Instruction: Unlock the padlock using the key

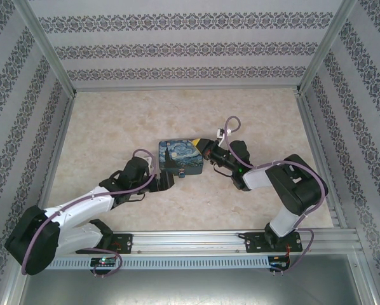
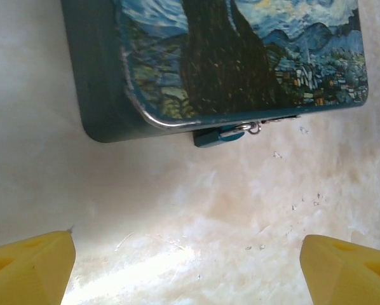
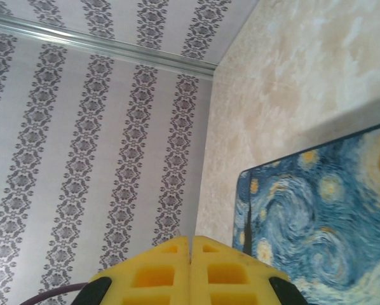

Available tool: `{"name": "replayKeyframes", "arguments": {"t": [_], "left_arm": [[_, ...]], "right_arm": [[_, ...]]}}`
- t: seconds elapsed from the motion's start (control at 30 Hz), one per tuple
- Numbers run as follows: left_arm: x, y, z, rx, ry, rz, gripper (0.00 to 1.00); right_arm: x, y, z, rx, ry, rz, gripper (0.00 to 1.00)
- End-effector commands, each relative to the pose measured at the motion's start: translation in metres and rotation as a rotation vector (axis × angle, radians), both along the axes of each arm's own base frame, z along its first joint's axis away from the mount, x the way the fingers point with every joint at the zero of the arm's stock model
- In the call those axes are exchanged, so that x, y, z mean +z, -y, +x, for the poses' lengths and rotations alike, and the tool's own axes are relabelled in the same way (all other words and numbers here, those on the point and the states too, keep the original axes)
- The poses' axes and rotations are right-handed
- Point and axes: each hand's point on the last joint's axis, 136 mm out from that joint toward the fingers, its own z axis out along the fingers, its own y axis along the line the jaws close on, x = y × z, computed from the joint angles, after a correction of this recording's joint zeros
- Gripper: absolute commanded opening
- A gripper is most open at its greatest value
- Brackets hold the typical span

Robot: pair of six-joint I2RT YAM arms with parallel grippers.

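The padlock [image 2: 218, 135], small and bluish with a silvery shackle, hung from the box's [image 2: 241, 57] front edge.

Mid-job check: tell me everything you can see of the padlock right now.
The padlock is tiny, with a teal-blue body and a silvery metal part that has a small ring beside it. It sits against the side wall of the painted box, just under the lid's rim, at the clasp. No claw touches it. Whether it is locked is too small to tell.
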Motion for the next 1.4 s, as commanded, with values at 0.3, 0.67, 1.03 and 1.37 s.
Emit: {"name": "replayKeyframes", "arguments": {"t": [0.3, 0.67, 1.03, 1.37], "left_arm": [[-0.003, 0.042, 0.022, -0.119, 0.171, -0.032, 0.79], [-0.029, 0.055, 0.034, -0.144, 0.176, -0.034, 0.69], [-0.039, 0.054, 0.050, -0.169, 0.243, 0.072, 0.63], [-0.054, 0.063, 0.070, -0.182, 0.268, 0.135, 0.61]], "right_arm": [[-0.027, 0.002, 0.013, -0.112, -0.044, -0.018, 0.00], [-0.034, -0.002, 0.022, -0.129, -0.065, -0.019, 0.00], [-0.046, -0.001, 0.027, -0.130, -0.088, -0.023, 0.00], [-0.056, 0.006, 0.030, -0.138, -0.110, -0.024, 0.00]]}}
